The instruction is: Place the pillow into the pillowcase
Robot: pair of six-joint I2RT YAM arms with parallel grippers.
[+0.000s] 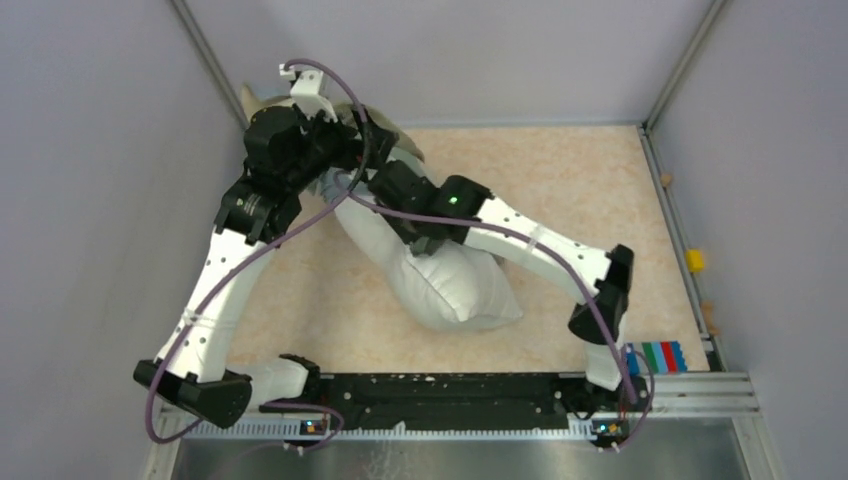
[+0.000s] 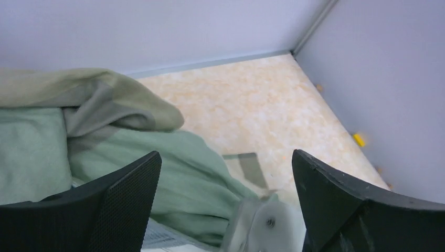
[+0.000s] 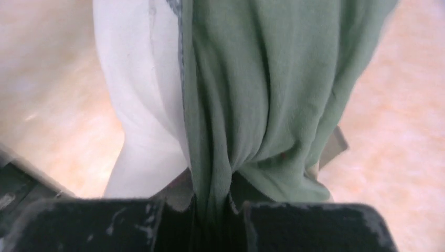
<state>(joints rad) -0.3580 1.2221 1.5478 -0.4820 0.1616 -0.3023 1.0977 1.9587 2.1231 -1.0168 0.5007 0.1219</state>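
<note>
You were mid-sleeving: your right pincer (image 3: 212, 220) pinched a fold of the pillowcase (image 3: 252, 94) over the middle of the worktop (image 1: 560, 180), the pillow (image 1: 455, 290) only partly inside. Your left pincer (image 2: 225, 157) hung open; it probably needed the opposite hem next.

Top external: high, behind the arm bases, looking steeply down; bases at 6 o'clock, table (image 1: 580, 170) running to 12. Left wrist: high toward the far side, left of centre, facing across toward the right wall, own fingers (image 2: 126, 194) at 5 and 7. Right wrist: very close on the pillowcase (image 3: 262, 94), pillow (image 3: 136, 79) at 10. Top and left wrist share the yellow block (image 1: 693, 260); both wrists share the pillowcase.
</note>
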